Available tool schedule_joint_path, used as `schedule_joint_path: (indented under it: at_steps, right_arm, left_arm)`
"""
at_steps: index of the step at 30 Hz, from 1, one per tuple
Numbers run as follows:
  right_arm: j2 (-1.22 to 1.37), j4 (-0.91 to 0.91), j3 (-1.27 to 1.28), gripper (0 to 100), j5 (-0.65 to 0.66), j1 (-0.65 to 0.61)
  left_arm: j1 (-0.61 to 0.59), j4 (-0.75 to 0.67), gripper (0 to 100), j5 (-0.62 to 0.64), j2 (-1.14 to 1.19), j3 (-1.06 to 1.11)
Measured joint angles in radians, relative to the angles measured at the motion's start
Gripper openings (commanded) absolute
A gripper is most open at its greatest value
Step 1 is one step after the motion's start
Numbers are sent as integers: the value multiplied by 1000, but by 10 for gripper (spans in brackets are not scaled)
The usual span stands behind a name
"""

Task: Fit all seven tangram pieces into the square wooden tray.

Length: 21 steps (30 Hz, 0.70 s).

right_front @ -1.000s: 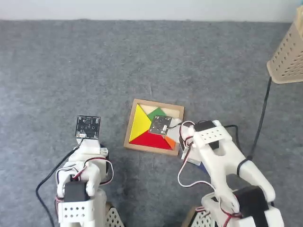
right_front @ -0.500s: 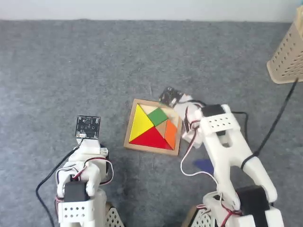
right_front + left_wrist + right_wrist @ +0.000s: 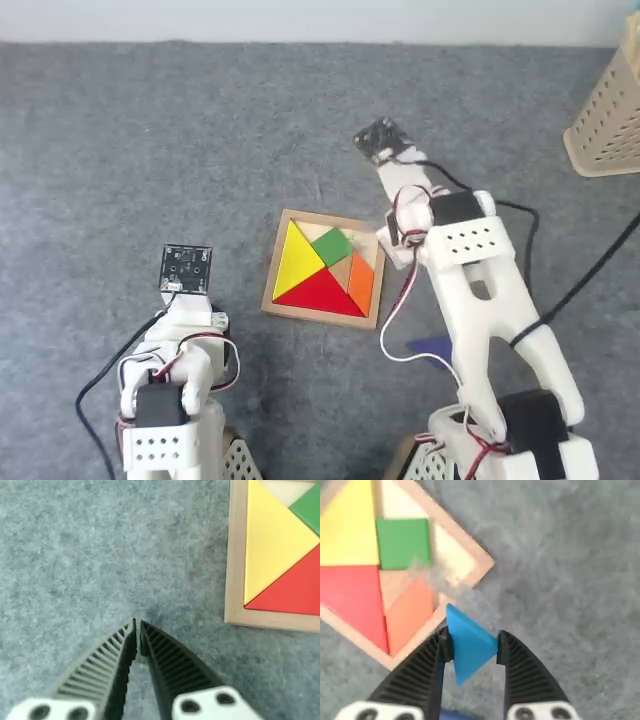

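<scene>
Left wrist view is showing us what the high view is hiding: the left gripper (image 3: 138, 626), its ribbed fingers pressed together on nothing, hanging over grey carpet (image 3: 100, 545) just beside the left rim of the wooden tray (image 3: 235, 560). In the high view we are seeing the left arm (image 3: 170, 380) at the table's near left edge, with its wrist camera (image 3: 186, 268) covering those fingers.

The tray is lying near the middle of the table (image 3: 150, 130), slightly turned. In it we are seeing a yellow triangle (image 3: 293, 263) along the left, a red triangle (image 3: 322, 295) along the near rim, a green square (image 3: 334, 246) toward the far side and an orange piece (image 3: 361, 283) on the right. Between them are pale patches; we cannot tell bare floor from unpainted wood.

The right arm (image 3: 470, 270) is hanging over the tray's right side. The right wrist view is giving us what the high view is masking: the right gripper (image 3: 472, 641) is pinching a blue triangle (image 3: 468, 647) between its black fingers, above the rim beside the orange piece. A dark blue piece (image 3: 432, 349) is lying on the carpet, partly under that arm. A beige perforated basket (image 3: 608, 110) is standing at the far right edge.
</scene>
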Motion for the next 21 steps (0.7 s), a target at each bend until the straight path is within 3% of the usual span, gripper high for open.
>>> schedule_joint_path:
  at_steps: [7, 16, 21]
  right_arm:
    - [78, 31, -114, 21, -9, -74]
    - [493, 40, -456, 20, -58, -94]
    - [706, 161, -733, 20, -58, -140]
  left_arm:
    - [0, 0, 17, 0, 0, 0]
    - [0, 0, 17, 0, 0, 0]
    - [2, 0, 17, 0, 0, 0]
